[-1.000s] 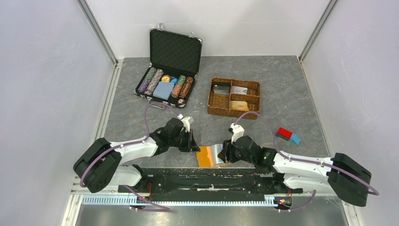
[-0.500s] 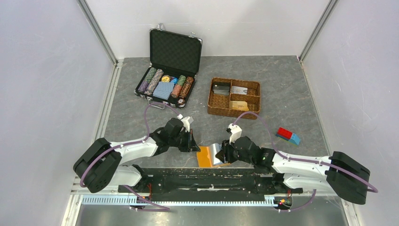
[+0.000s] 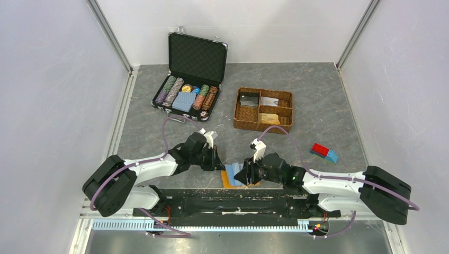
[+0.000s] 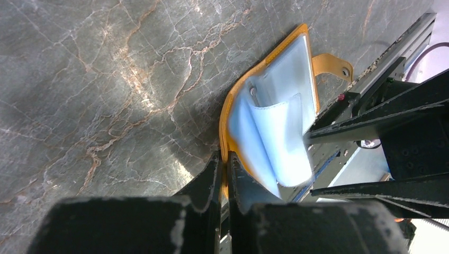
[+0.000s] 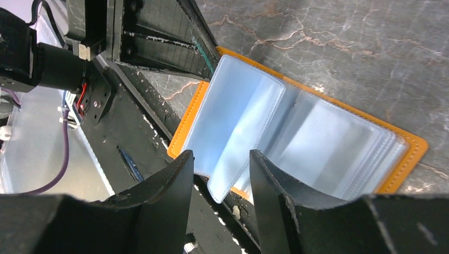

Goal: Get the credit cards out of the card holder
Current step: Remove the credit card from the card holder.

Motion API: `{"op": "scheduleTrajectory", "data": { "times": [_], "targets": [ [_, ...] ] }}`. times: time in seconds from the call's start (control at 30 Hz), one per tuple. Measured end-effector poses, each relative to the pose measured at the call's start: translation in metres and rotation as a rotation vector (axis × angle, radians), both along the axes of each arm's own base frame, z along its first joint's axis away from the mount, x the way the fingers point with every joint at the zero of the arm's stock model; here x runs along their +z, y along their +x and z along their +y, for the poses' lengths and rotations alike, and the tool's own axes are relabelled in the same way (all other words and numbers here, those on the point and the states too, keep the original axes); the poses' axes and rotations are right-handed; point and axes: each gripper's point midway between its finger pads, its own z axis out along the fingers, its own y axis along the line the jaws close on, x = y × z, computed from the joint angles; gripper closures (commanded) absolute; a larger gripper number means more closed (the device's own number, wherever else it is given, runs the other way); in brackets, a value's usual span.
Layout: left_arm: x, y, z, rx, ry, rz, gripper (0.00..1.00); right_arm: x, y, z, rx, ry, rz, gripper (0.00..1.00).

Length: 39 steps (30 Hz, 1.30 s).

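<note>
The card holder (image 3: pixel 231 175) lies open at the table's near edge, with an orange cover and pale blue clear sleeves. My left gripper (image 3: pixel 219 161) is shut on the cover's left edge; the left wrist view shows both jaws (image 4: pixel 224 165) pinching the orange rim of the holder (image 4: pixel 275 121). My right gripper (image 3: pixel 245 174) is open over the holder's right side. In the right wrist view one loose sleeve (image 5: pixel 233 143) stands up between its spread jaws (image 5: pixel 221 169), untouched. No card shows inside the sleeves. An orange-yellow credit card (image 3: pixel 269 119) lies in the basket.
A brown woven divided basket (image 3: pixel 263 109) holding cards stands behind the holder. An open black case (image 3: pixel 189 90) with chips and blue playing cards is at the back left. A red-and-blue block (image 3: pixel 323 152) lies to the right. The black base rail (image 3: pixel 227 198) runs just in front of the holder.
My right gripper has moved left over the holder and a sleeve has flipped leftward, so blue sleeves now cover the orange inside. The left gripper has held still.
</note>
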Motion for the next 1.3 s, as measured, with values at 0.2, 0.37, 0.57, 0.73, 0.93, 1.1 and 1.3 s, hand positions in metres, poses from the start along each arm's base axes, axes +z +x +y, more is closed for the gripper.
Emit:
{"op": "scheduleTrajectory", "data": {
  "times": [0.2,0.37,0.57,0.73,0.93,1.1,1.3],
  "targets": [
    [0.001,-0.001,-0.001,0.024,-0.011,0.025,0.56,-0.003,-0.005,0.007,0.027,0.019,0.022,0.60],
    [0.009,-0.002,-0.001,0.049,-0.040,0.031,0.38,-0.006,-0.008,0.009,0.042,0.030,0.029,0.47],
    [0.022,0.000,-0.004,0.070,-0.082,0.023,0.25,-0.005,-0.011,0.012,0.062,0.045,0.015,0.45],
    [0.028,0.000,-0.005,0.083,-0.116,0.013,0.20,-0.007,-0.012,0.015,0.075,0.047,0.014,0.38],
    [0.029,0.001,-0.006,0.087,-0.131,0.005,0.18,-0.007,-0.014,0.019,0.092,0.053,0.007,0.29],
    [0.024,0.001,-0.008,0.083,-0.127,0.015,0.17,-0.005,-0.016,0.023,0.111,0.072,0.001,0.28],
    [0.021,0.000,-0.009,0.073,-0.128,0.026,0.17,-0.005,-0.018,0.028,0.132,0.089,0.002,0.29]
  ]
}}
